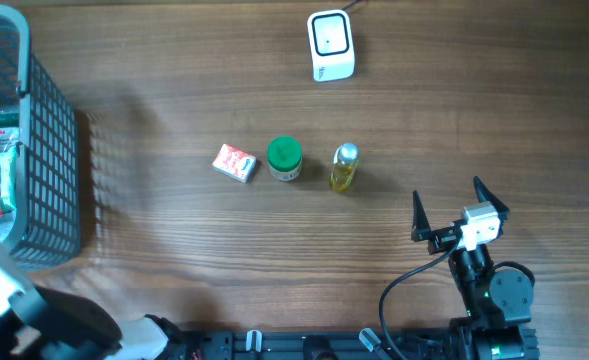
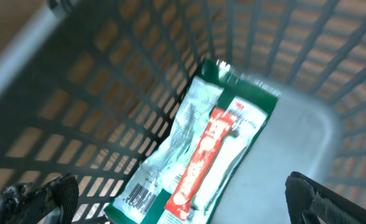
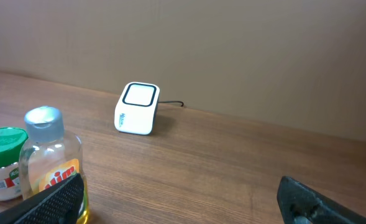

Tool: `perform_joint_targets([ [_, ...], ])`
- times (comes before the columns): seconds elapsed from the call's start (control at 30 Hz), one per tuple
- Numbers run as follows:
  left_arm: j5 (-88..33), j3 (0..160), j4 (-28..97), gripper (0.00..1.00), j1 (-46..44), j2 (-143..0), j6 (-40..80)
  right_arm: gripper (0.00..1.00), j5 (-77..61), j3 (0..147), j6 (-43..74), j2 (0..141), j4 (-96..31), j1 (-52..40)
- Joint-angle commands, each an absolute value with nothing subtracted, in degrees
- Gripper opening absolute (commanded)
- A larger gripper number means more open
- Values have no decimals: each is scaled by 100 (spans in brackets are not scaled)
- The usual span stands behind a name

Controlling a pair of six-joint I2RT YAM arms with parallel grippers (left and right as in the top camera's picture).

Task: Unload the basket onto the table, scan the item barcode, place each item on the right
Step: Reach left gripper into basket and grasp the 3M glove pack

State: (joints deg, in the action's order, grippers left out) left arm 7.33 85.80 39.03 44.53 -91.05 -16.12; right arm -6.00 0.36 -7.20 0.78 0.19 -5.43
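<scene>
Right gripper [image 1: 447,196] wide open, empty, near small yellow dish soap bottle with silver cap [image 1: 344,167] mid-table. White box-shaped barcode scanner [image 1: 331,45] well beyond. Left gripper [image 2: 183,208] open, empty, above grey mesh basket [image 1: 59,150]. Risk: green-lidded jar [image 1: 284,158] is close by, so a finger could topple the bottle or clip the jar.

3 things stand in a row at frame centre in the overhead view: a red box [image 1: 235,162], a green-lidded jar [image 1: 284,158] and a dish soap bottle [image 1: 344,167], with narrow gaps between them. Bare table [image 1: 174,70] lies open between that row and the scanner [image 1: 330,45] at upper centre. The basket [image 1: 59,170] walls off the left edge, with a packet [image 2: 201,149] lying on its floor.
</scene>
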Motion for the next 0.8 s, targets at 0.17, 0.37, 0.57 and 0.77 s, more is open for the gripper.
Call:
perform_joint_targets([
  [0.17, -211, 8659, 3931, 100, 4777, -10254, -2786, 100, -650, 30, -753, 27, 36, -539],
  [0.37, -189, 8659, 3826, 100, 4792, -10884, -3017, 100, -650, 30, -751, 27, 36, -539],
  [0.57, -211, 8659, 3763, 100, 4845, -11297, -3435, 100, -650, 30, -751, 27, 36, -539],
  [0.77, -209, 8659, 3548, 100, 4884, -11642, -3457, 100, -650, 30, -751, 27, 36, -539],
])
